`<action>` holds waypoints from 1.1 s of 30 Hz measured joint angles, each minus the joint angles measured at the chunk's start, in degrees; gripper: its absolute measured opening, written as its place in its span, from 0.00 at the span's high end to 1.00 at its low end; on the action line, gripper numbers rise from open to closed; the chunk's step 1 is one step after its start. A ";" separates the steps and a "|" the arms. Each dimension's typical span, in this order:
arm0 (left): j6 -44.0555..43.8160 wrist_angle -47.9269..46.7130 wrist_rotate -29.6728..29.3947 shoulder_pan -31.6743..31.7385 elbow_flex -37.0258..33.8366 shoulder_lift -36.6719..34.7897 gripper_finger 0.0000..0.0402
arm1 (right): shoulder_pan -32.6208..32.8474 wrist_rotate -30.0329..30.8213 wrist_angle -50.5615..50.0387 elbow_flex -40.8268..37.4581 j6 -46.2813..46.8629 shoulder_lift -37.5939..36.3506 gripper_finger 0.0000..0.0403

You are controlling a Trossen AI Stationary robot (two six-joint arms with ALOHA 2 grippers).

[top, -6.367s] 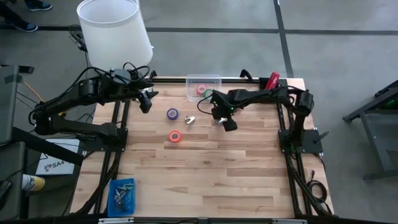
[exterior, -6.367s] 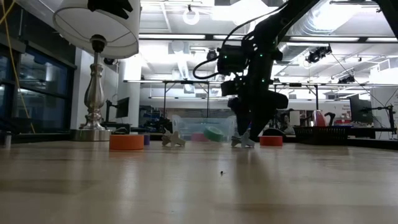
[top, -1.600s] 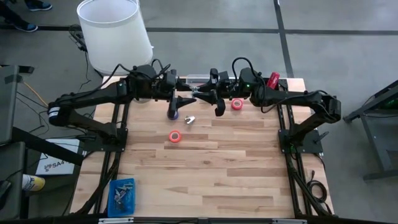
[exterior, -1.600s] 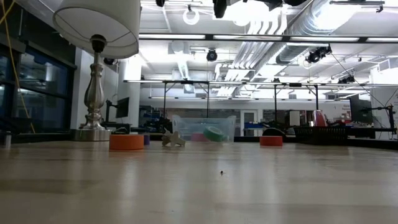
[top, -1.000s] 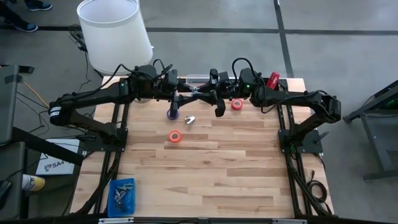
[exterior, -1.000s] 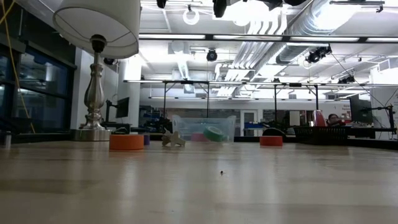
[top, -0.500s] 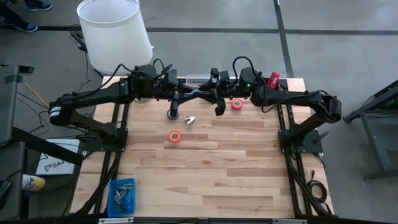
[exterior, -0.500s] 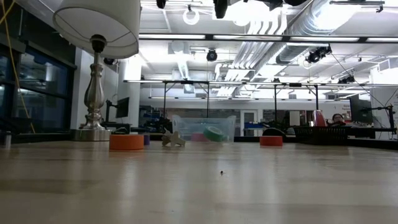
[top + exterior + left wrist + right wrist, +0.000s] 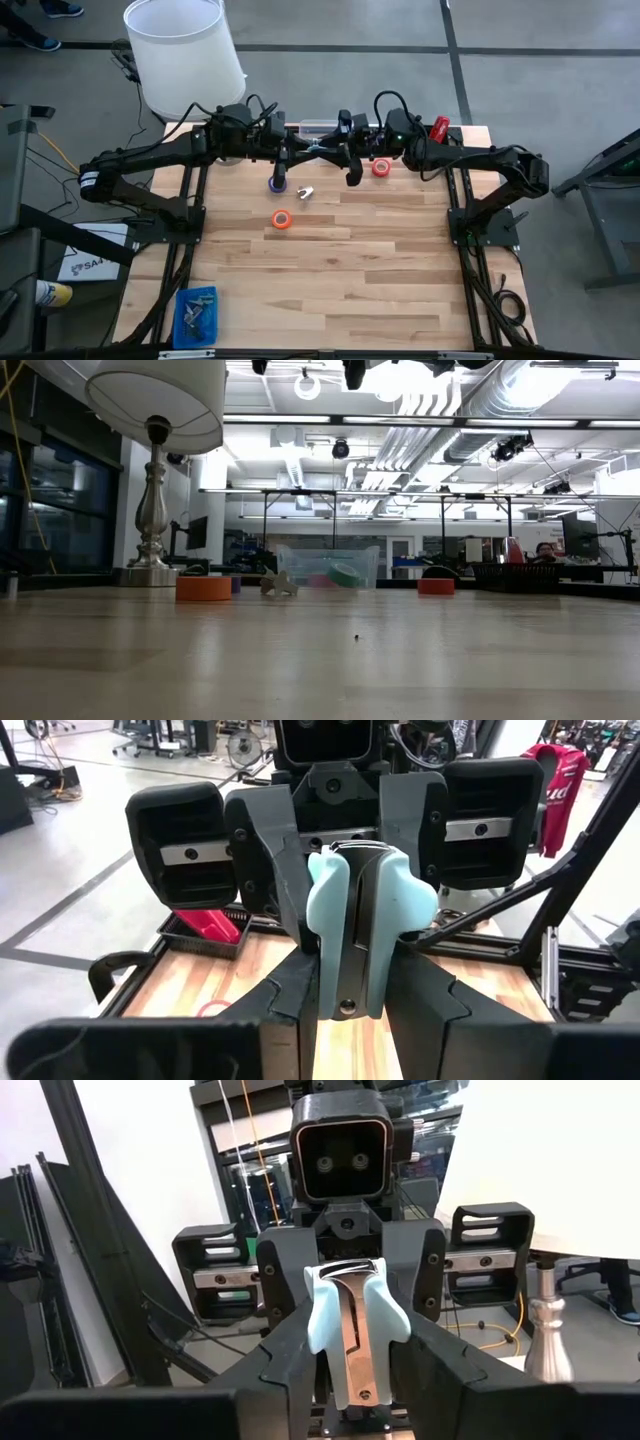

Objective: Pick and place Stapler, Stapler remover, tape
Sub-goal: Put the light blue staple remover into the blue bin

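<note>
Item 1, staple remover (image 9: pixel 360 920): pale blue, claw type, held up in the air over the back of the table (image 9: pixel 330 290), well clear of the wood. It hangs betw. the two grippers, which meet nose to nose.

L gripper (image 9: pixel 352 995): fingers narrow, pressed on the remover's sides at one end.
R gripper (image 9: pixel 352 1370): fingers narrow, flanking the other end. Contact appears made on both sides, no gap visible. In the high view the L arm reaches in from the lamp side and the R arm from the opp. side, and the remover (image 9: pixel 318 148) shows as a pale speck where they meet.

Item 2, stapler (image 9: pixel 438 128): red, at the back R corner of the table, beside the R arm. Well apart from both grippers.

Item 3, tape:
- purple roll (image 9: pixel 278 183) flat on the wood, below the L gripper
- orange-red roll (image 9: pixel 282 219) nearer the centre, flat
- red roll (image 9: pixel 380 167) under the R arm, flat
- green roll (image 9: pixel 343 573) plus a pinkish one inside the clear box (image 9: pixel 328 565) at the back edge. The box is largely hidden by the arms from above.

Other: small silvery claw piece (image 9: pixel 306 192) just beside the purple roll, on the wood. Lamp with white shade (image 9: pixel 183 50) at back L corner. Blue tray (image 9: pixel 195 310) at front L corner. Contents too small to tell.
</note>
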 joint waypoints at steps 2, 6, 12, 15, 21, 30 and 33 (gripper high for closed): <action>0.00 0.00 0.04 0.00 0.00 0.00 0.79 | 0.00 0.01 -0.01 0.00 -0.10 0.00 0.72; -0.28 -0.49 0.18 -0.02 0.00 0.00 0.79 | 0.00 -0.19 -0.05 0.00 -0.54 0.00 0.71; -0.31 -0.99 0.36 -0.07 0.00 -0.04 0.79 | 0.00 0.14 0.20 0.00 -0.59 0.00 0.66; -0.31 -1.03 0.08 -0.06 0.04 -0.04 0.79 | -0.07 1.62 0.25 0.00 -0.57 -0.21 0.62; -0.28 -1.34 -0.05 -0.07 0.07 -0.04 0.79 | -0.24 2.75 0.61 0.00 -0.74 -1.64 0.53; 0.69 -5.59 -1.63 -0.07 0.07 -0.25 0.79 | -1.66 2.98 -2.73 0.00 -0.92 -5.42 0.46; 0.83 -7.77 -1.69 -0.04 0.07 -0.46 0.79 | -2.38 3.15 -5.50 0.00 -0.92 -6.10 0.46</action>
